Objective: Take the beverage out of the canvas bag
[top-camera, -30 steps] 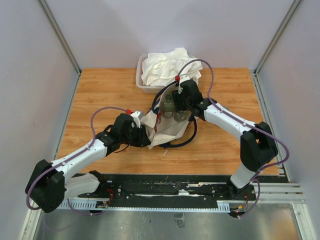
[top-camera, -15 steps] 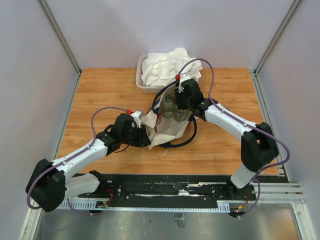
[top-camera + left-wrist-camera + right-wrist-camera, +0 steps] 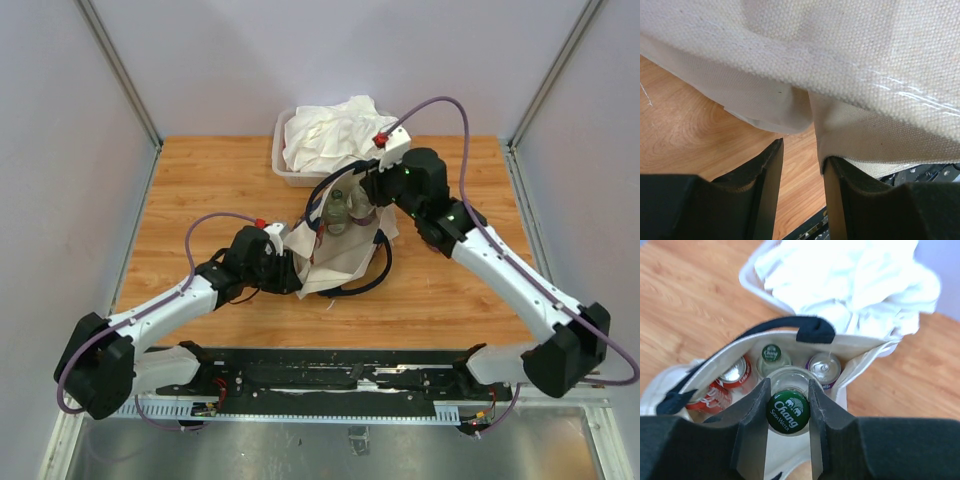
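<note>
The cream canvas bag stands open mid-table with navy handles. In the right wrist view its rim surrounds red cans, a green-capped bottle and a purple can. My right gripper is shut on the neck of a glass soda-water bottle with a green cap, held above the other drinks. It also shows in the top view over the bag's mouth. My left gripper sits low at the bag's left side. Its fingers stand narrowly apart, with canvas draped over the tips and bare wood between them.
A clear plastic tub heaped with white cloth stands just behind the bag, also in the right wrist view. The bag's navy strap loops onto the table at its right. Grey walls enclose the wooden table.
My right arm has swung its elbow out to the right and raised its wrist, lifting the green-capped bottle up from among the other drinks. The left arm has stayed put.
</note>
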Controlling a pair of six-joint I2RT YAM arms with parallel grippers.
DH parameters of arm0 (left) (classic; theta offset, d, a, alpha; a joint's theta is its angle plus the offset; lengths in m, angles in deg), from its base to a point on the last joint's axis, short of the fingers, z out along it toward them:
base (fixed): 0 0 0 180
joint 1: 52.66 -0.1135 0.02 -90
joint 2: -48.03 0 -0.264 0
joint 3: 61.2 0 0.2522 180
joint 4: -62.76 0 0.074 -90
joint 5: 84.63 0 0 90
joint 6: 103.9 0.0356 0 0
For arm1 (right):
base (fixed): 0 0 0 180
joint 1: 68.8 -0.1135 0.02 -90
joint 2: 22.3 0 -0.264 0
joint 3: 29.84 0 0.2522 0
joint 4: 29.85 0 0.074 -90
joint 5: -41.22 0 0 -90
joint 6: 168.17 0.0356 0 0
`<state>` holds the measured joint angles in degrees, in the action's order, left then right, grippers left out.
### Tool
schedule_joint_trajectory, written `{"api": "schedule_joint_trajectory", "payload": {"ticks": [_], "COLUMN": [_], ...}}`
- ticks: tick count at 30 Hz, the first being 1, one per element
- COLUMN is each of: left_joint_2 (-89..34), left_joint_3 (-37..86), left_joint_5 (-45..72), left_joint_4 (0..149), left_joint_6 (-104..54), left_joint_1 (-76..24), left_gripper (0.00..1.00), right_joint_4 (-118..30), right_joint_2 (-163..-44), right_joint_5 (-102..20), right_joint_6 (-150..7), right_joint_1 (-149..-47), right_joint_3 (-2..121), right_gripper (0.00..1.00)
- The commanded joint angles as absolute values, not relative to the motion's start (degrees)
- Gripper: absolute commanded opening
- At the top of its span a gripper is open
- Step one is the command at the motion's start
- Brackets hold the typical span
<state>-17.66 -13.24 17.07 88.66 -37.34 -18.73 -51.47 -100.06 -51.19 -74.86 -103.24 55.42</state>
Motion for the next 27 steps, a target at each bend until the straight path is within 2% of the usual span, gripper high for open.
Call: {"api": "schedule_joint_trajectory", "payload": {"ticks": [1,6,17,27], "left_joint_2": [-19.07,-19.12,-19.2,-19.83], "left_joint_3": [-12.46,-12.28,-12.34,-11.69], "left_joint_5": [17.04,17.16,17.5,17.5], "left_joint_4": [91.37,91.37,91.24,91.94], "left_joint_6": [-35.65,-35.36,-35.14,-34.49], "left_joint_1": [-18.47,-18.47,-18.47,-18.45], "left_gripper": [0.41,0.41,0.41,0.41], "right_joint_4": [-42.71,-44.56,-47.34,-57.03], "right_joint_2": [-91.97,-85.45,-74.83,-75.91], "right_joint_5": [-52.53,-59.57,-86.54,-89.35], "right_joint_6": [-77.96,-80.15,-88.87,-79.07], "right_joint_1": [-104.01,-104.09,-104.09,-103.69], "right_joint_3": [59.6,60.6,57.26,50.28], "right_gripper": [0.01,0.01,0.01,0.01]}}
